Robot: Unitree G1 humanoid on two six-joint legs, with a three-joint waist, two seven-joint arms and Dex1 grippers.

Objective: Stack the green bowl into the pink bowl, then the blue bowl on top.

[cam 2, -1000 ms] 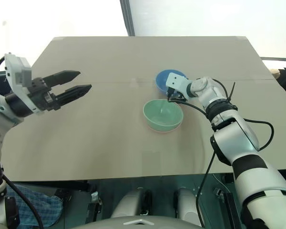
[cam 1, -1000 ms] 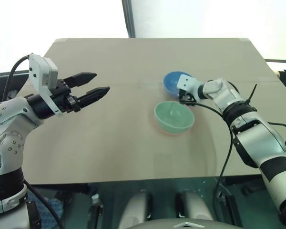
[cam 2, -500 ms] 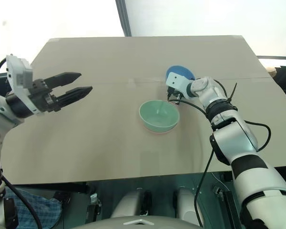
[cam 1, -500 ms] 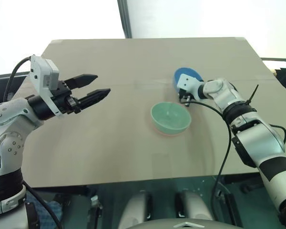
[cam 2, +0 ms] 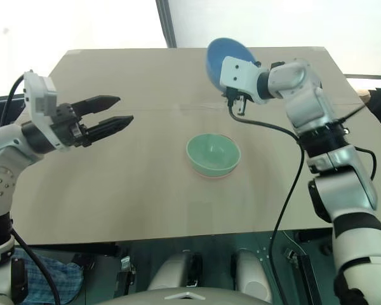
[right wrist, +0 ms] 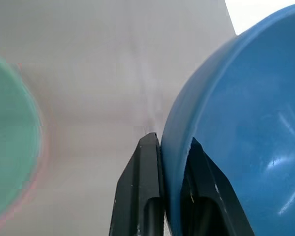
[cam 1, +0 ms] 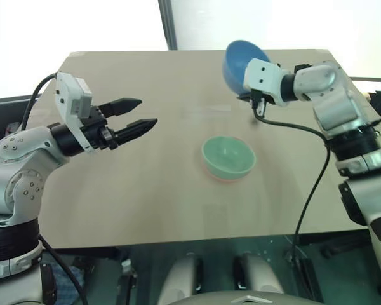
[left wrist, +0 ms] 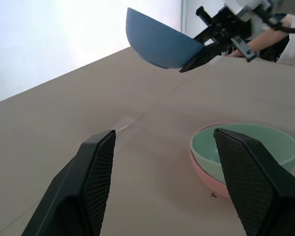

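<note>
Aloft, the right gripper pinches the blue bowl rim — left gripper spread, empty.

Sky-blue bowl hangs tilted above the table; mint-green bowl sits nested upright in salmon-pink bowl.

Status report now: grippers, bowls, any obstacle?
Right gripper shut on blue bowl, airborne. Left gripper open, empty. Green bowl nested in pink bowl. Nothing in the way.

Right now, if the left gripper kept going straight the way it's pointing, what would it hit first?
Probably the blue bowl, held up by the right gripper: it hangs ahead of the left gripper's open fingers. Depth is unclear, so the fingers might pass it by.
</note>
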